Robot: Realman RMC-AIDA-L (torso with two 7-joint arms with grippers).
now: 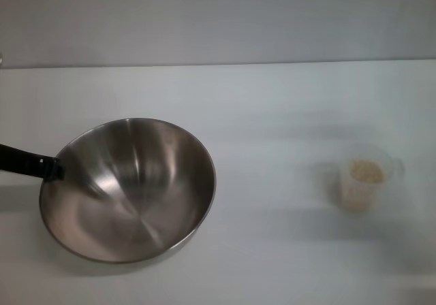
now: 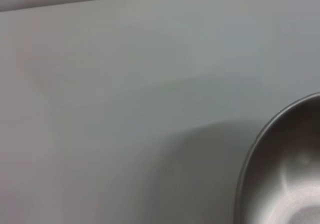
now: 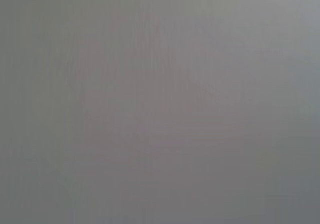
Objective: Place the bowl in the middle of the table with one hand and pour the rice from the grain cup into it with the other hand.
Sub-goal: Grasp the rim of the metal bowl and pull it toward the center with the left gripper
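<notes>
The steel bowl (image 1: 129, 189) is at the left of the white table (image 1: 272, 101), tilted with its open side facing me, a shadow under it. My left gripper (image 1: 53, 169) comes in from the left edge as a dark finger and is clamped on the bowl's left rim. The bowl's rim (image 2: 250, 169) also shows in the left wrist view, and the bowl's inside holds nothing. The clear grain cup (image 1: 364, 179) stands upright at the right, with rice (image 1: 366, 171) inside. My right gripper is out of view.
The table's far edge (image 1: 218, 65) meets a plain grey wall. Bare white tabletop (image 1: 272, 182) lies between bowl and cup. The right wrist view shows only a flat grey surface.
</notes>
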